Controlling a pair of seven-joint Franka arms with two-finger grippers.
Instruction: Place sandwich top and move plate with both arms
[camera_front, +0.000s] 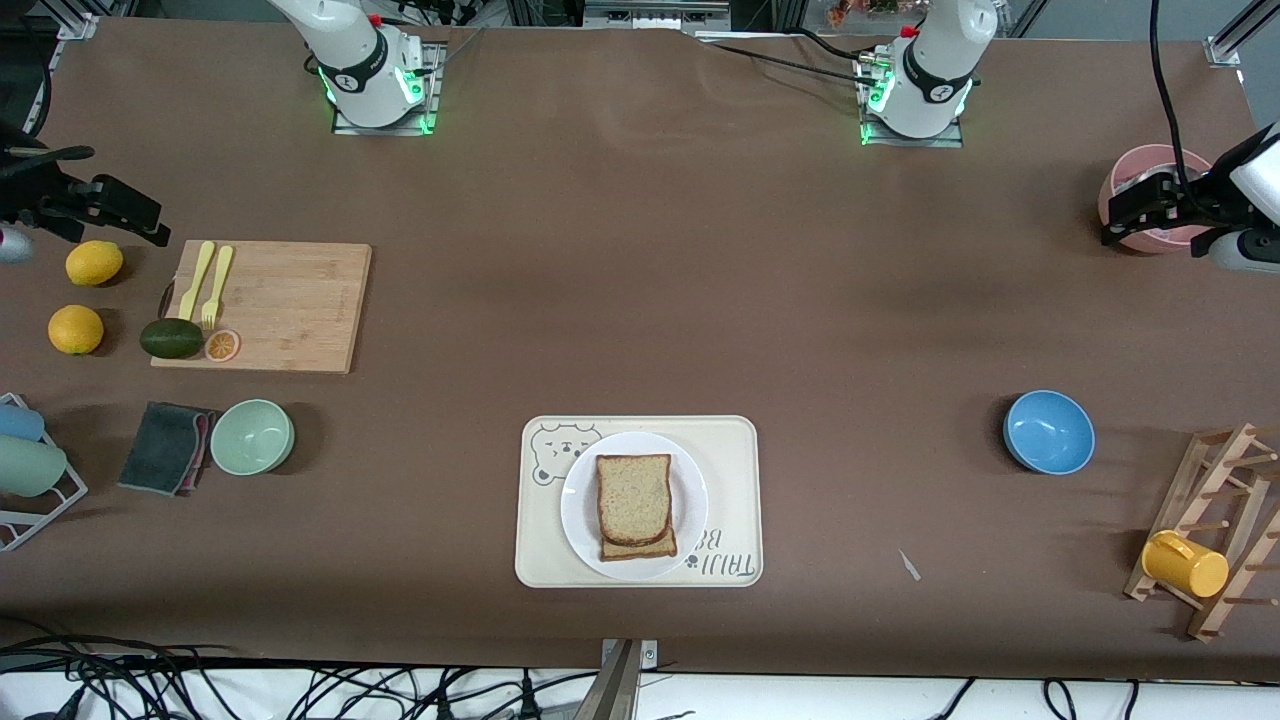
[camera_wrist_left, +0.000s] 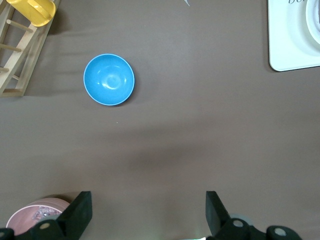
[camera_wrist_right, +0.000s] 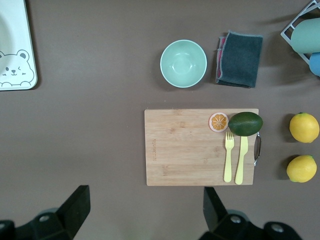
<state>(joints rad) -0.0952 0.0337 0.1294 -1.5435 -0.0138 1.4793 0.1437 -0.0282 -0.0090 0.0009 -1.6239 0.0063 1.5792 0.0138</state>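
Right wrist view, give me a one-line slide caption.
Open right pincer over bare table beside a cutting board holding fork, knife, avocado.

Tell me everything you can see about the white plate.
The plate is round, plain white and smooth, probably ceramic or plastic. It lies flat on the cream tray with the bear drawing, near the front camera's edge of the table. Two slices of speckled brown bread are stacked on it, the upper one slightly offset. Neither gripper is near it.
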